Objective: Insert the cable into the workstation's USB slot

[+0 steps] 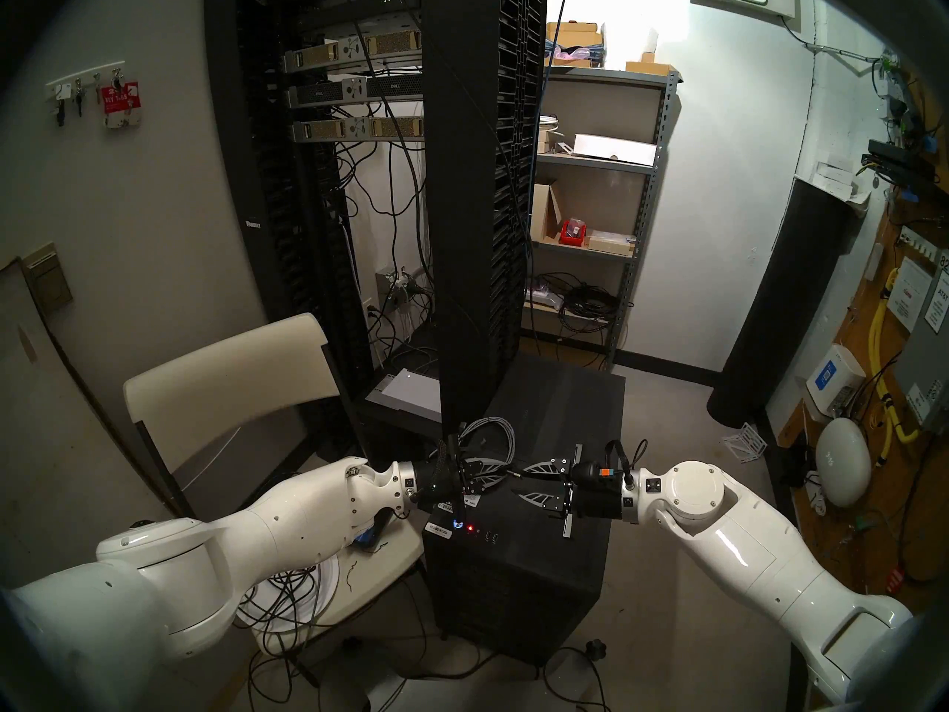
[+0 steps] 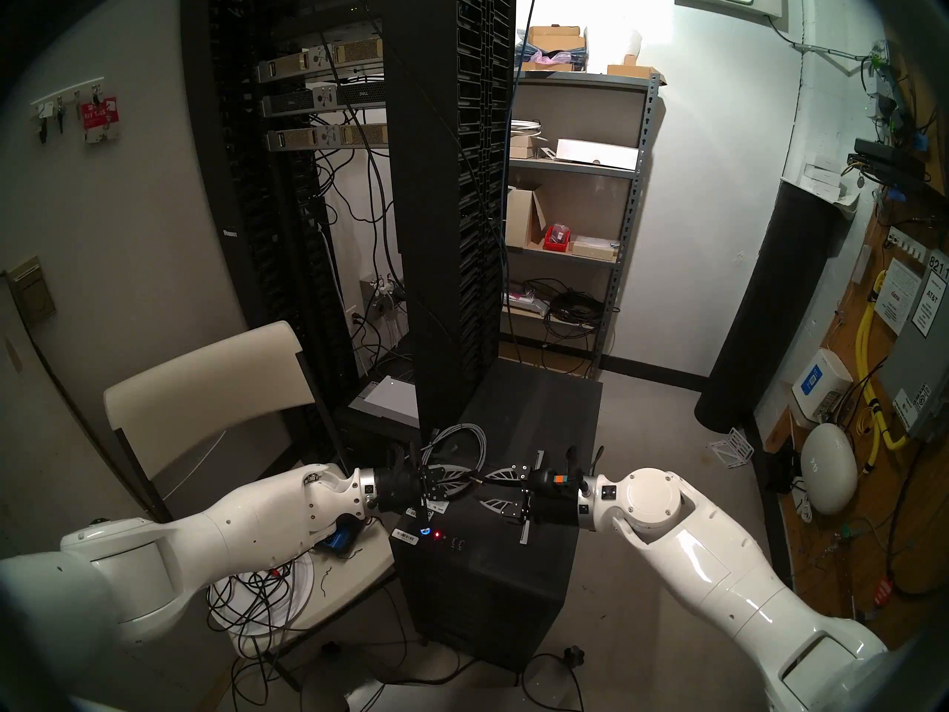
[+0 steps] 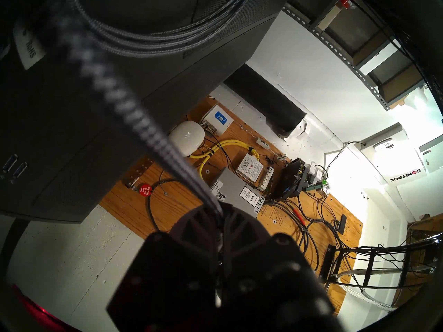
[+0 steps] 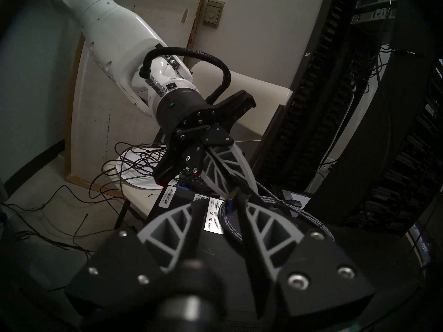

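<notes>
The workstation (image 1: 518, 567) is a black tower in front of me, with a blue light (image 1: 455, 524), a red LED and USB slots (image 1: 491, 537) at its top front edge. The slots also show in the left wrist view (image 3: 14, 166). The grey braided cable (image 1: 495, 433) lies coiled on the tower's top. My left gripper (image 1: 506, 472) is shut on the cable near its end above the top, and the plug (image 4: 230, 199) sticks out toward the right. My right gripper (image 1: 521, 484) faces it, open, its fingertips (image 4: 194, 205) on either side of the plug.
A cream chair (image 1: 226, 377) stands left of the tower, with a white plate of thin black wires (image 1: 308, 593) on its seat. The tall black server rack (image 1: 482, 182) rises just behind the tower. Metal shelving (image 1: 642, 207) stands at the back. A plywood board with yellow cables (image 1: 883, 387) is at the right.
</notes>
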